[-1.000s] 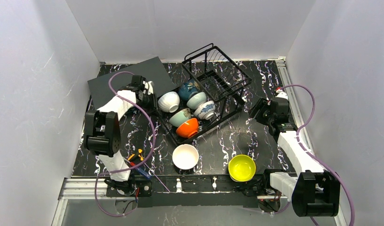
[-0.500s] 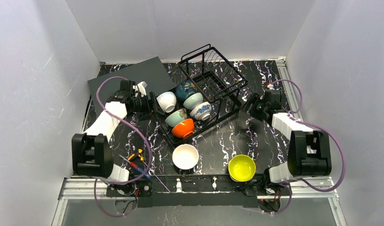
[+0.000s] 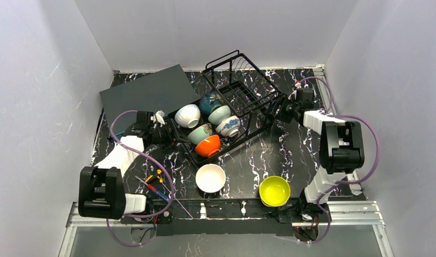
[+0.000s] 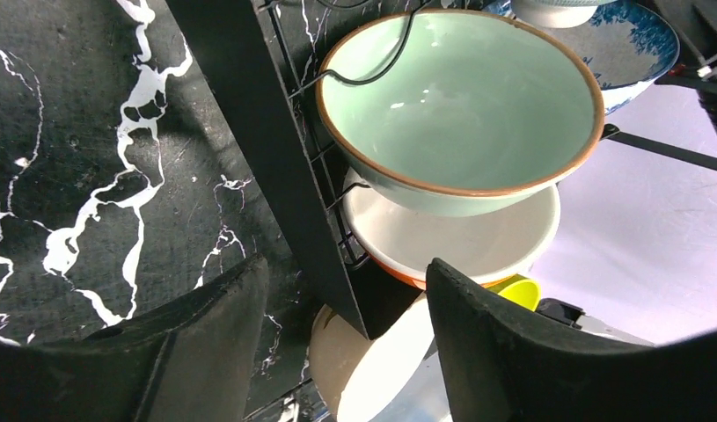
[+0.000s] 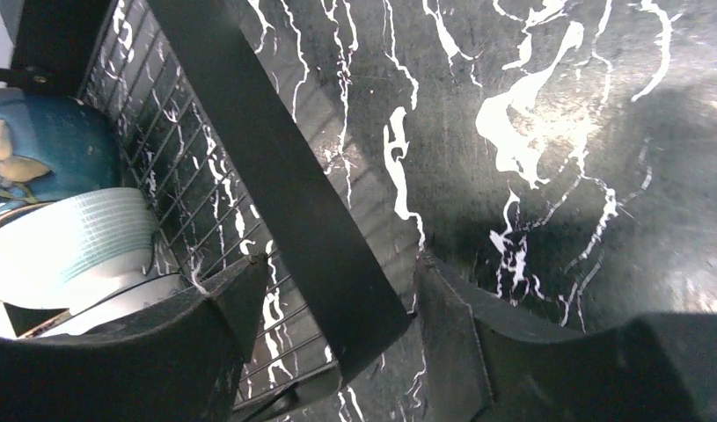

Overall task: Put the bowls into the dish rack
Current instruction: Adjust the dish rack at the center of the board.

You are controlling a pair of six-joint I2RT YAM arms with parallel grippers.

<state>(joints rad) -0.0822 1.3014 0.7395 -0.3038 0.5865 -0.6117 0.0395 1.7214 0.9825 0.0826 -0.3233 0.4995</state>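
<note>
The black dish rack stands at the table's middle and holds several bowls: white, dark blue, mint-green, blue-and-white and orange. A pale bowl and a yellow bowl sit upright on the table near the front. My left gripper is open, its fingers astride the rack's left frame bar, beside the mint-green bowl. At the rack's right corner, my right gripper is open astride the frame bar.
A dark grey flat box lies behind the left arm, touching the rack's back left. Small orange-handled tools lie by the left arm's base. White walls close in the table on three sides.
The left gripper let go and opened, then slid toward the front along the rack's left edge. The right arm swung in to the rack's right corner. The rack shifted slightly left.
</note>
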